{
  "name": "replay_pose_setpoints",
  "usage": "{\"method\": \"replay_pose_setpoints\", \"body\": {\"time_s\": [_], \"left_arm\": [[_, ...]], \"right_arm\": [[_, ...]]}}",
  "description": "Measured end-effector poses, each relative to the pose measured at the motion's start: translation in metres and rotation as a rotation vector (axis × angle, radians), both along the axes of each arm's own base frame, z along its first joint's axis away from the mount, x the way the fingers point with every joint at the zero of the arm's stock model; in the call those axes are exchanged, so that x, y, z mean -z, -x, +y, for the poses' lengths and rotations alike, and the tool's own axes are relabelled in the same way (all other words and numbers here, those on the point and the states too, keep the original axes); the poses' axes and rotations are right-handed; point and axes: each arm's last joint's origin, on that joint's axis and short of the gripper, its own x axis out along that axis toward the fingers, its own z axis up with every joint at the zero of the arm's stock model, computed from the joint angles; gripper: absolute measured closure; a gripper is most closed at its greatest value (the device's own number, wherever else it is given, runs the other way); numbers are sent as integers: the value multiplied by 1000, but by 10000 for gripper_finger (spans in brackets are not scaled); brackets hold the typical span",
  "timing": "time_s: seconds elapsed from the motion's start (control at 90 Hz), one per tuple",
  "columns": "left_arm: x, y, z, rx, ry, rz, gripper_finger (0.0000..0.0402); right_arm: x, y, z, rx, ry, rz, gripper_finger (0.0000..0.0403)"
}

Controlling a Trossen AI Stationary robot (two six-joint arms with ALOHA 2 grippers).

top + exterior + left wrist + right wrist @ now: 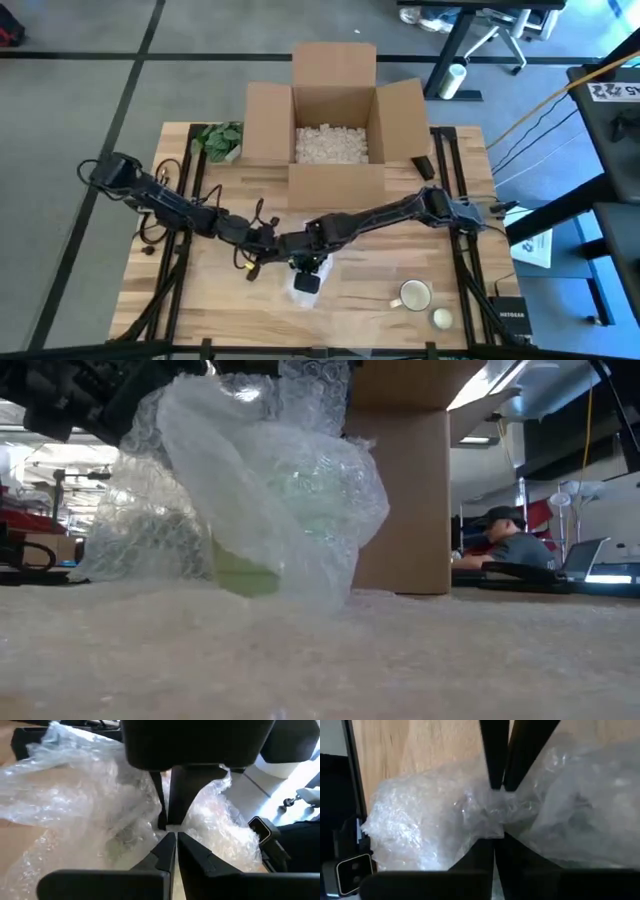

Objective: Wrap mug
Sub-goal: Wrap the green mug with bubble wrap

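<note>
The main risk is the bubble wrap (270,490) springing open. Both end effectors pinch only thin gathered film, so if either slips, the folds around the mug (245,572) would loosen and leave it half covered. A sideways tug could also tip the mug over.

The mug, pale green, sits on the bench (200,310) in front of the open cardboard box (335,125), mostly swathed in wrap; only its lower side shows in the low view.

The left end effector (170,836) reaches in from the box's left front, its fingers closed together on a twist of wrap. The right end effector (499,834) stretches across from the box's right front and, as far as the crowded view allows, is likewise clamped on the wrap. The two meet nose to nose over the bundle.
</note>
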Motion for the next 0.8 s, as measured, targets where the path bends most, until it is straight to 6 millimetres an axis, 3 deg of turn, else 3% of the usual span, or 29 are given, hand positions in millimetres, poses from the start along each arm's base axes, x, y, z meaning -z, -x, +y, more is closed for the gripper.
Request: {"method": "replay_pose_setpoints", "body": {"time_s": [0.267,0.456,0.633,0.8], "left_arm": [[-20,18,17,-144,-111,6,402],[-16,14,34,-245,-152,40,402],[-11,0,39,-137,-92,-11,402],[-7,-5,28,-14,-35,-46,402]], "right_arm": [[0,-1,0,-4,0,-7,403],[-3,-6,2,-11,-15,-69,403],[-4,-8,3,-33,-41,-98,403],[-3,-6,2,-31,-34,-71,403]]}}
